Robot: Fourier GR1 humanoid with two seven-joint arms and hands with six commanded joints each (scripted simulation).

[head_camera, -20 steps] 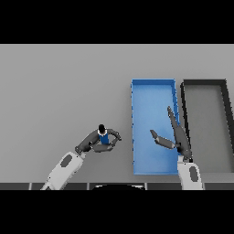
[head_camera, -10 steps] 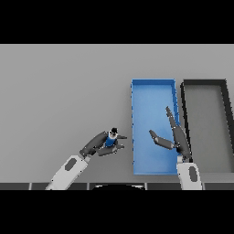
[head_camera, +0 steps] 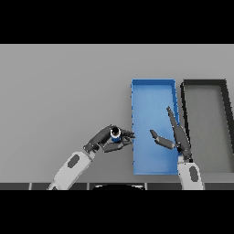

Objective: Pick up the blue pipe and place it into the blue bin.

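Note:
The blue pipe (head_camera: pixel 116 135) is a short blue piece with a dark end, held in my left hand (head_camera: pixel 106 140), whose fingers and thumb point right with it between them. That hand sits just left of the blue bin (head_camera: pixel 153 87), close to its near left wall. My right hand (head_camera: pixel 177 137) hovers over the bin's near right part, fingers straight and thumb spread, holding nothing.
A black bin (head_camera: pixel 204 83) stands directly right of the blue bin, their long walls nearly touching. The grey table (head_camera: pixel 59 87) stretches to the left and far side.
My left hand has carried the blue pipe to the right, from mid-table to beside the blue bin's left wall. The right hand has stayed in place.

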